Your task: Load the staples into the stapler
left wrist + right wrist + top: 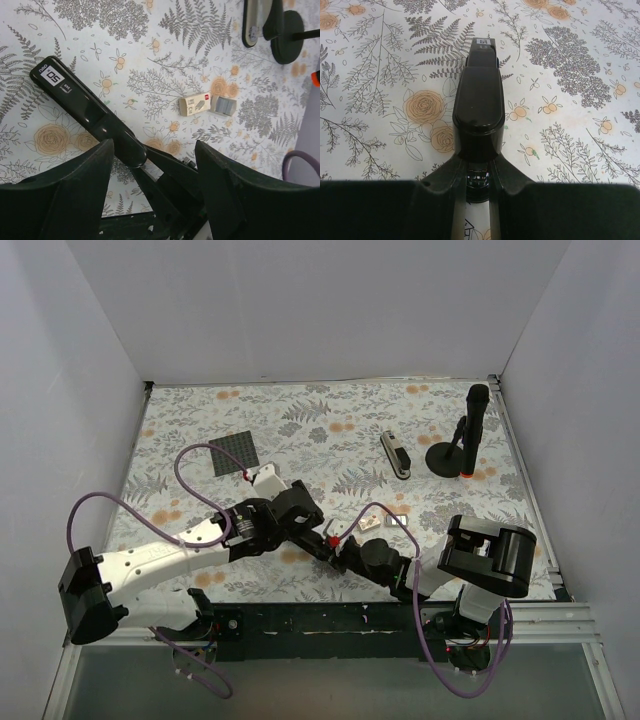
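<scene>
Slim black desk stapler (479,100), near middle of the floral-printed table cover (300,420), rear end clamped in my right gripper (478,175). My left gripper (154,150) hangs above it, fingers apart. The small whitish staple box (194,106) and silver-grey staple block (223,105) lie just beside each other.

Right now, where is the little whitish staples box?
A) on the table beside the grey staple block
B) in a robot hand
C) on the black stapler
A: the staples box lies on the table next to the grey staple block, with nothing holding it.
</scene>
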Robot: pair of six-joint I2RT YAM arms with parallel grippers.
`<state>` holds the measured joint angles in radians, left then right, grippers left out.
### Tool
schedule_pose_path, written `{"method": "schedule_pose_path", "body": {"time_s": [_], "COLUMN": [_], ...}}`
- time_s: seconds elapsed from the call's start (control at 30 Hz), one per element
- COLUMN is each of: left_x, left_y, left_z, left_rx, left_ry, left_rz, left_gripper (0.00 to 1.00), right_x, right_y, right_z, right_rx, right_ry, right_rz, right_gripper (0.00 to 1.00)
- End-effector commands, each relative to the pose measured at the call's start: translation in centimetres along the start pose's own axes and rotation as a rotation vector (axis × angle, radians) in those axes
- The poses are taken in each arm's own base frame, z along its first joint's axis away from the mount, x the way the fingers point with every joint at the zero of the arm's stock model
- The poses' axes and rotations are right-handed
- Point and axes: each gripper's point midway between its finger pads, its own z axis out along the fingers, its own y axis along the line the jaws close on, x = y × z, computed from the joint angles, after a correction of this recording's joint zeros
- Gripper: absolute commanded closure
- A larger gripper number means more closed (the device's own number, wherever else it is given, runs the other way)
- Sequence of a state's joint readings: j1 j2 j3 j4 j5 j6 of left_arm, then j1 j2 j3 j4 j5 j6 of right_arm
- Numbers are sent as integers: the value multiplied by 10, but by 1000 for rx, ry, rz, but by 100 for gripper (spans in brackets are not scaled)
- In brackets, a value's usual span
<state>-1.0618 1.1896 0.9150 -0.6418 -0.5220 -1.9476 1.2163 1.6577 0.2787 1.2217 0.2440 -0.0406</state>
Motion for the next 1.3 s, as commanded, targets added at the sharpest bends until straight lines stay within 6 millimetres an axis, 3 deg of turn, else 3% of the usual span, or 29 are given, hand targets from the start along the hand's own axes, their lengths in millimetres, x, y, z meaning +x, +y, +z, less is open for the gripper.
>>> {"method": "schedule_pose_path", "body": {"time_s": [0.0, 0.1, 0.2, 0.23, 0.33, 0.43, 0.47, 0.5, 0.57, 0.6, 0.7, 0.73, 0.8, 0.83, 0.87, 1.1, 1.27], "left_x": [-36, -56, -81, -91, -114, -135, -140, -145, -154, -157, -168, -168, -175, -176, -178, -189, -185], "left_y": [-20, -11, 4, 7, 28, 46, 51, 58, 76, 83, 104, 116, 118, 123, 126, 142, 146], "left_z": [-20, -23, -22, -27, -24, -26, -28, -27, -29, -30, -37, -37, -44, -46, -47, -62, -58], "left_rx": [71, 59, 40, 54, 28, -4, -18, -45, -120, -149, -220, -254, -249, -260, -268, -334, -334], "left_ry": [-97, -139, -173, -189, -240, -310, -333, -351, -416, -440, -533, -561, -609, -624, -646, -731, -730], "left_rz": [-41, -48, -68, -83, -94, -85, -70, -66, -33, -16, 45, 67, 100, 111, 113, 141, 138], "left_gripper": [34, 31, 28, 28, 27, 22, 20, 19, 13, 11, 2, 2, 2, 2, 2, 2, 2], "right_x": [-32, -32, -32, -33, -30, -25, -31, -23, -33, -23, -44, -48, -55, -47, -59, -47, -24], "right_y": [3, 2, 2, 1, 2, 1, -1, -2, -4, -5, -10, -13, -14, -14, -13, -11, -5], "right_z": [2, 1, -2, -2, -6, -13, -16, -19, -24, -29, -30, -29, -26, -29, -22, -9, -10], "right_rx": [-10, -4, -4, 0, -4, 1, 9, 14, 22, 28, 60, 82, 92, 94, 95, 124, 113], "right_ry": [-109, -107, -89, -84, -39, 23, 14, 59, 59, 117, 118, 151, 178, 238, 236, 400, 515], "right_rz": [20, 22, 21, 25, 38, 56, 63, 60, 85, 84, 115, 114, 121, 111, 120, 137, 144], "right_gripper": [99, 99, 81, 69, 54, 46, 44, 42, 42, 42, 44, 44, 49, 51, 52, 64, 73]}}
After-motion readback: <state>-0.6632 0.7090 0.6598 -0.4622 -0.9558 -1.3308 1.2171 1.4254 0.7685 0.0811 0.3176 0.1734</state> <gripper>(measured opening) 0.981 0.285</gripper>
